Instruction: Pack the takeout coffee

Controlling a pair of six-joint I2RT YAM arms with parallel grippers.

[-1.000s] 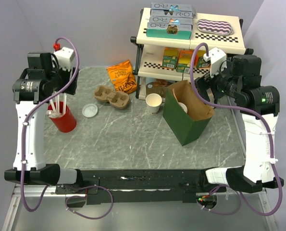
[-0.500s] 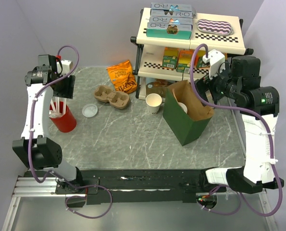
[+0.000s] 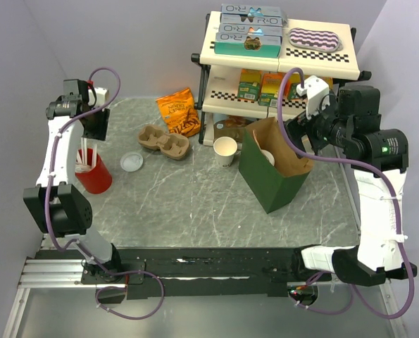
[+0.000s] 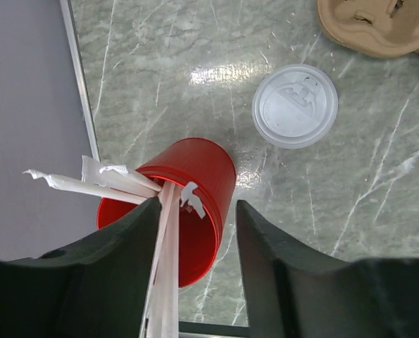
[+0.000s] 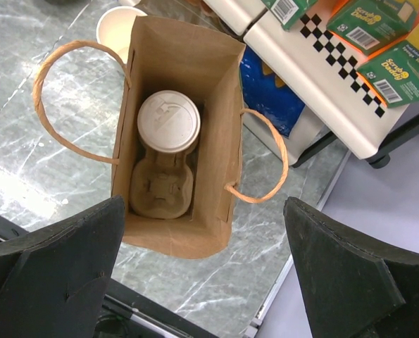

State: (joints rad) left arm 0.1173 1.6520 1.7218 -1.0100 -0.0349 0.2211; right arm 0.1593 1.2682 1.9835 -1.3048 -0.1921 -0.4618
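— Where's the takeout coffee (image 5: 168, 121)?
— Down inside the paper bag (image 5: 182, 238), upright, with its white sip lid on. In the right wrist view it sits in one pocket of a cup carrier (image 5: 161, 190) on the bag's floor, and the carrier's other pocket is at 6 o'clock from it.
— And the right gripper (image 5: 203, 204)?
— It hangs over the bag's mouth with its jaws spread wide and nothing in them.
— The left gripper (image 4: 196, 204)?
— It's above the red cup (image 4: 209, 232), partly open. The fingers stand either side of the cup's rim with a clear gap between them. The wrapped straws (image 4: 89, 184) lean out toward 9 o'clock, and one runs down close along the inner edge of the left finger. I can't see the jaws pressing on anything.
— What else is on the table (image 3: 195, 204)?
— A loose white lid (image 4: 295, 105) lies flat at 2 o'clock from the red cup. From above, an open cream cup (image 3: 225, 150) stands just beside the bag at its 9 o'clock, and a second carrier (image 3: 163, 139) is further out the same way
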